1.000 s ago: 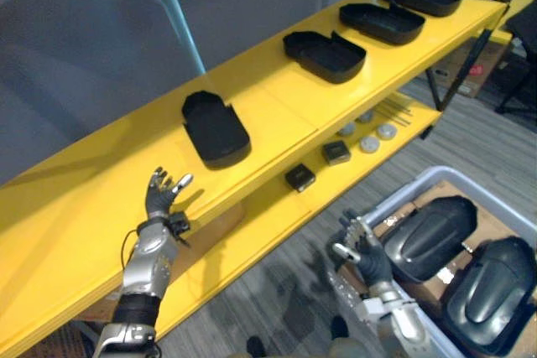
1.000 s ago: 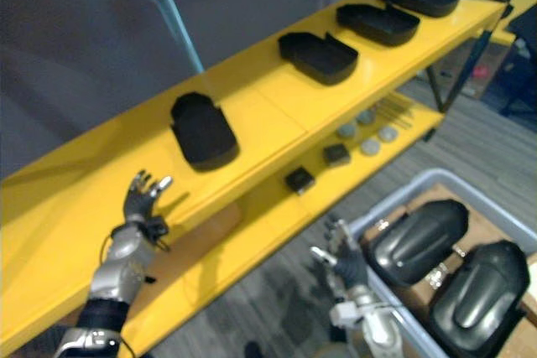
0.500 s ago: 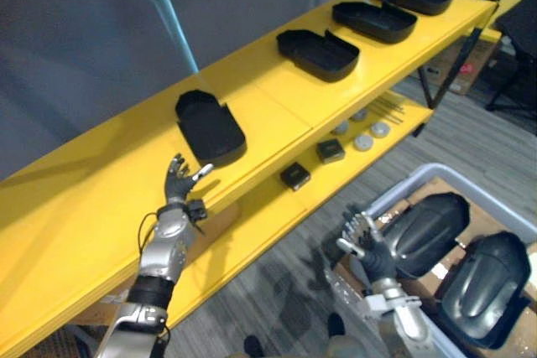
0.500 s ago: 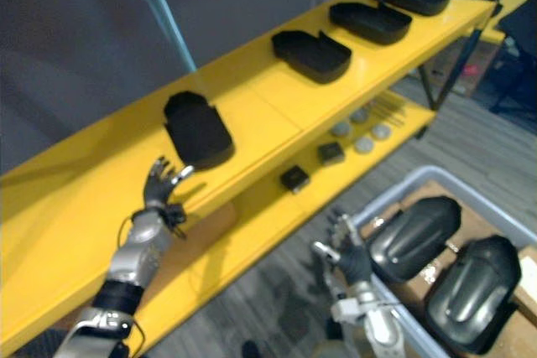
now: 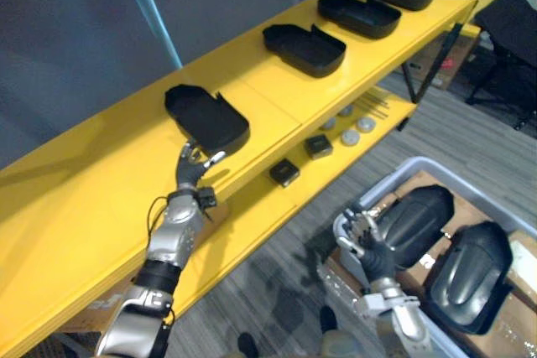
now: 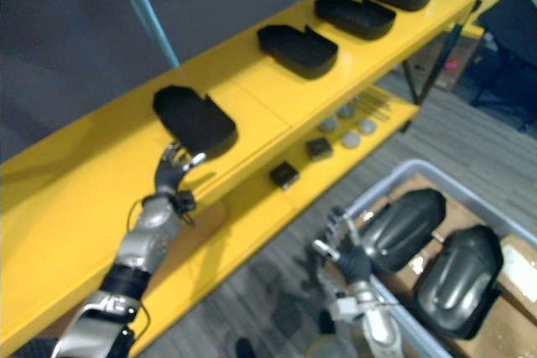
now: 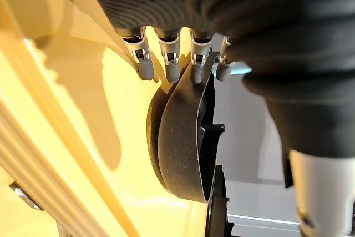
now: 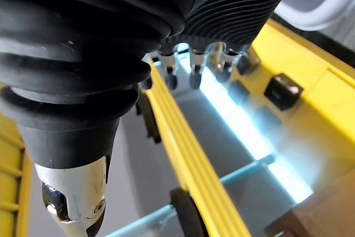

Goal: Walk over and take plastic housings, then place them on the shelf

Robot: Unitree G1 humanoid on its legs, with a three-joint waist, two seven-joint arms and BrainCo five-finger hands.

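Observation:
Several black tray-shaped plastic housings lie in a row on the yellow top shelf (image 5: pixel 84 199); the nearest housing (image 5: pixel 205 119) shows close up past the left fingers as housing (image 7: pixel 180 137). My left hand (image 5: pixel 191 170) is at the shelf's front edge with its fingertips against that housing, fingers straight and spread, holding nothing. Two dark glossy housings (image 5: pixel 415 217) (image 5: pixel 470 264) lie in a grey bin (image 5: pixel 382 186) on the floor. My right hand (image 5: pixel 367 242) is low at the bin's near corner, beside the closer glossy housing, with relaxed fingers and nothing in them.
The lower shelf carries two small black boxes (image 5: pixel 284 173) (image 5: pixel 317 146), grey discs (image 5: pixel 348 127) and thin metal rods (image 5: pixel 377 106). A black chair (image 5: pixel 512 14) stands at the far right. Grey wood-plank floor lies between the shelf and the bin.
The camera has shifted. My left hand has moved forward along the shelf edge, from well short of the nearest housing to touching it, and the housing has turned. The right hand stays by the bin corner.

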